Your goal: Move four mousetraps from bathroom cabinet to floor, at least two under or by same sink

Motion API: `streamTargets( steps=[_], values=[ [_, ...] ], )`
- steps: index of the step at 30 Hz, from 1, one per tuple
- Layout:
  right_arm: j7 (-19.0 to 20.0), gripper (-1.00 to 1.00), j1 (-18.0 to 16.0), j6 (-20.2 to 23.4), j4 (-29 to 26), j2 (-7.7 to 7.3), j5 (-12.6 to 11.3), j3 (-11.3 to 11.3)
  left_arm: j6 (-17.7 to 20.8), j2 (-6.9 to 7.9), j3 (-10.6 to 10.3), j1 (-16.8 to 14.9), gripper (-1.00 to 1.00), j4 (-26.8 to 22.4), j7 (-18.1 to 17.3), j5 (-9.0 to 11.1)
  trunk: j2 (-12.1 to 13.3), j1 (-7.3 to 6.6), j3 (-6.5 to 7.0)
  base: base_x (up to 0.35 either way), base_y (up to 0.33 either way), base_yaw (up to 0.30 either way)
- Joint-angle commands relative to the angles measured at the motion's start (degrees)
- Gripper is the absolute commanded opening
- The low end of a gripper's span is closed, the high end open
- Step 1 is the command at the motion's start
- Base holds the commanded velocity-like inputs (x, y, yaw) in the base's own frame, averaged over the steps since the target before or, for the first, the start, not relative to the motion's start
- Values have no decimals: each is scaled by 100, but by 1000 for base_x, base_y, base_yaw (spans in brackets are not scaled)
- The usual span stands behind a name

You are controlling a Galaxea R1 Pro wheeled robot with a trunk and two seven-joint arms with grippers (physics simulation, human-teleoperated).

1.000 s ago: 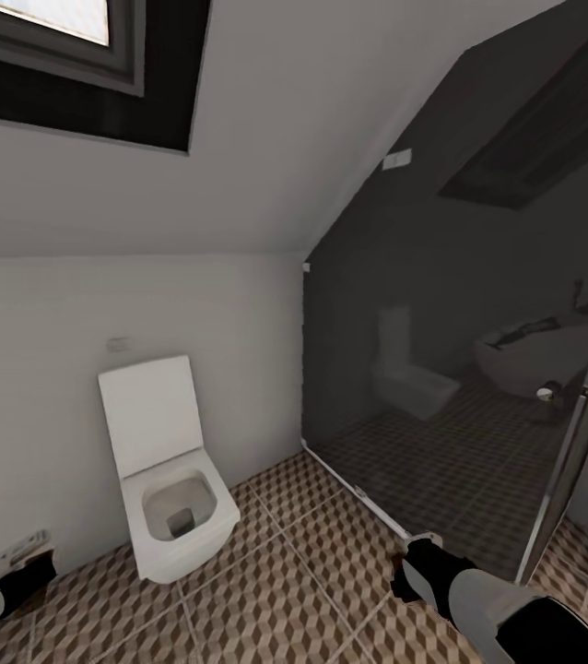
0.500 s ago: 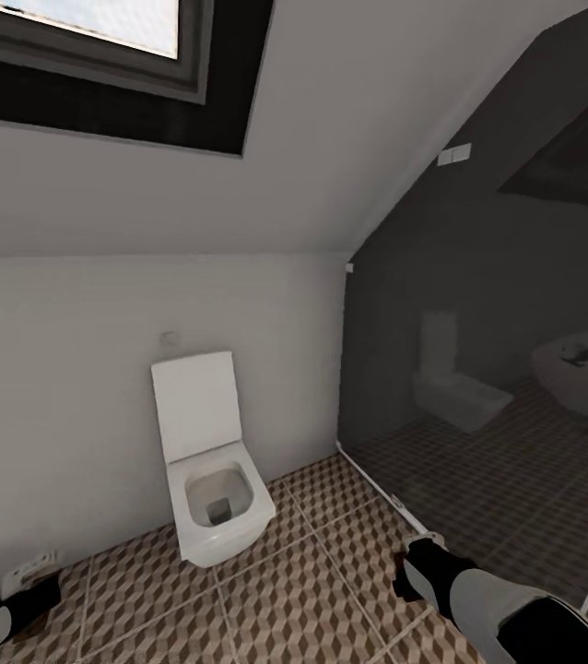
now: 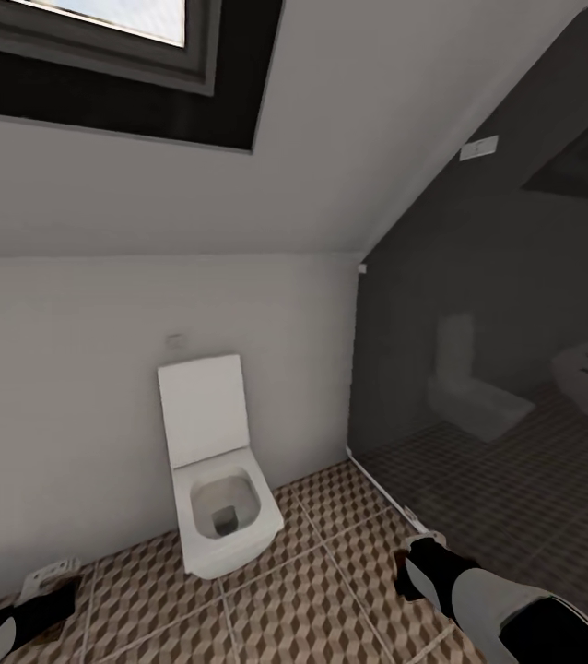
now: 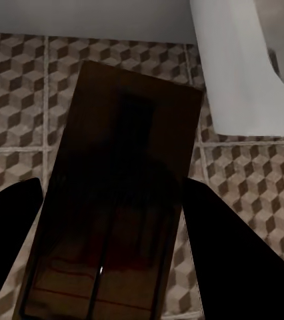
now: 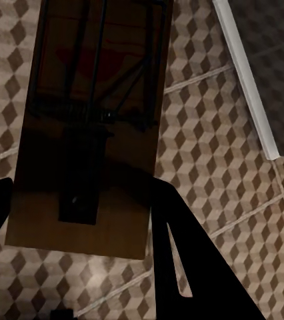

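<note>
In the left wrist view a flat brown mousetrap with dark wire parts lies between the two dark fingers, and my left gripper is shut on it above the cube-patterned bathroom floor. My right gripper is shut on a second mousetrap over the same tiles. From the head, the left gripper sits at the bottom left and the right gripper at the bottom right, both low over the floor. The cabinet and the bathroom sink are out of view.
A white toilet with its lid raised stands against the white wall ahead. A dark glass shower wall with a pale floor strip closes off the right. A skylight sits in the sloped ceiling.
The camera has turned, so the toilet and the glass wall have shifted right in the picture. Both grippers keep their traps and their places relative to the body.
</note>
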Motion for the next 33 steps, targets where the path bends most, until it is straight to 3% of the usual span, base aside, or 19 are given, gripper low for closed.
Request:
streamTargets(
  steps=[1,23,33],
  values=[
    [-27,-100,-2,26,-11,0,-83,43,23,5,-39,-3,-100,-5,-6,54,-4,3,-7,309,-67,3],
    [-67,-100,-2,27,-11,-13,-85,43,23,4,-28,-3,-100,6,-16,63,-4,3,-7,316,-115,3],
    [-72,-100,-2,26,-11,-13,-86,43,23,21,-19,-3,-100,24,-3,99,-4,3,-7,290,-125,236]
  ],
)
